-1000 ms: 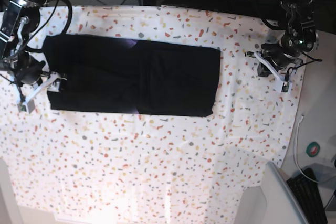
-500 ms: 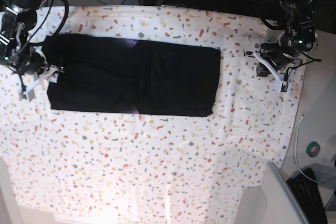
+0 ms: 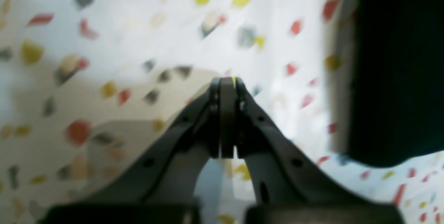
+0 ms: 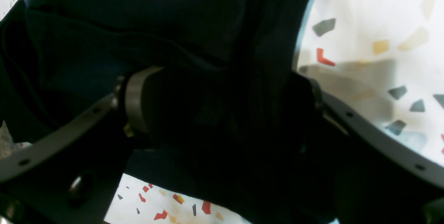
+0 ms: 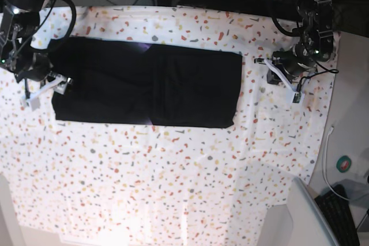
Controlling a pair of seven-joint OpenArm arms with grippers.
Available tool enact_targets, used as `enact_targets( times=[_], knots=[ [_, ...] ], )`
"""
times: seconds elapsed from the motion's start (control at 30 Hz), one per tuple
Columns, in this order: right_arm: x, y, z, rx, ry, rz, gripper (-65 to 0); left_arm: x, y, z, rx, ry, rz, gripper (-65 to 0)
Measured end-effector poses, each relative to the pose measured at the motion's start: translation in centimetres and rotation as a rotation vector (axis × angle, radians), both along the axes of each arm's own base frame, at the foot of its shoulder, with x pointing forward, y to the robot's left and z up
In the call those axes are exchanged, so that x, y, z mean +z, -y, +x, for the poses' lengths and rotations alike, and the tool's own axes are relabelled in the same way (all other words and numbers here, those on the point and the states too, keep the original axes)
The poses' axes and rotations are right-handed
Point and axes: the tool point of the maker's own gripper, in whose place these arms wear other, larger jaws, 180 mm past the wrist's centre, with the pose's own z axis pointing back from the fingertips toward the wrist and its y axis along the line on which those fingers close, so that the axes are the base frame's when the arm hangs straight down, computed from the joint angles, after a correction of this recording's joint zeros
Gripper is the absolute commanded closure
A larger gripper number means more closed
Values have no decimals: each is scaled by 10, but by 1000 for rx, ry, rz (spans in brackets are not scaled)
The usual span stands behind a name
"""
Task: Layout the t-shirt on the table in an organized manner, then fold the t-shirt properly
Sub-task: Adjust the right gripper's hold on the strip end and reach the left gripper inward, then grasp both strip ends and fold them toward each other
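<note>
Two arms flank the folded black fabric t-shirt [image 5: 147, 87] lying on the white speckled table [image 5: 173, 171] in the base view. Left wrist view: the left gripper [image 3: 227, 88] is clenched on nothing, beside the shirt's edge. Right wrist view: the right gripper [image 4: 222, 109] gapes wide, shirt fabric between its jaws.

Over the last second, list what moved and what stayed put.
The left gripper, jaws shut and empty, slid inward over the speckled white table cover toward the folded black fabric t-shirt. The right gripper came down over the shirt's end, wide jaws straddling the hem; that edge looks slightly disturbed. The rest of the shirt kept its place and shape.
</note>
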Motion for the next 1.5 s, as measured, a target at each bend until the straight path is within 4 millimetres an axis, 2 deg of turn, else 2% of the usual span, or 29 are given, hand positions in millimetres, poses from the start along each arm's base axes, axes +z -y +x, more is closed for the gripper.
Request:
enact_targets(
  times=[0.13, 0.3, 0.47, 0.73, 1.13, 1.2, 1.3, 1.43, 1.5],
  knots=[
    [-1, -1, 0, 0, -1, 5, -467, -2, 11, 8, -11, 7, -15, 0],
    [-3, -3, -1, -6, -2, 24, -467, -7, 40, 25, -102, 35, 57, 0],
    [-4, -3, -1, -5, -2, 25, -467, -8, 65, 27, -111, 76, 28, 0],
    [-4, -10, 0, -13, -5, 48, -465, -10, 71, 20, -115, 75, 4, 0],
    [-4, -14, -2, 14, -26, 51, -464, -10, 71, 19, -117, 73, 2, 0],
    [-3, -13, -1, 13, -25, 50, -411, -10, 72, 19, -117, 74, 2, 0],
    [-6, -11, -4, 18, -39, 40, -227, -10, 73, 20, -120, 74, 2, 0],
    [-8, -6, -3, 12, -21, 16, -6, -11, 96, 19, -188, 73, -4, 0],
    [-6, 2, 0, 6, -10, -2, 0, -12, 103, 18, -207, 73, -7, 0]
  ],
)
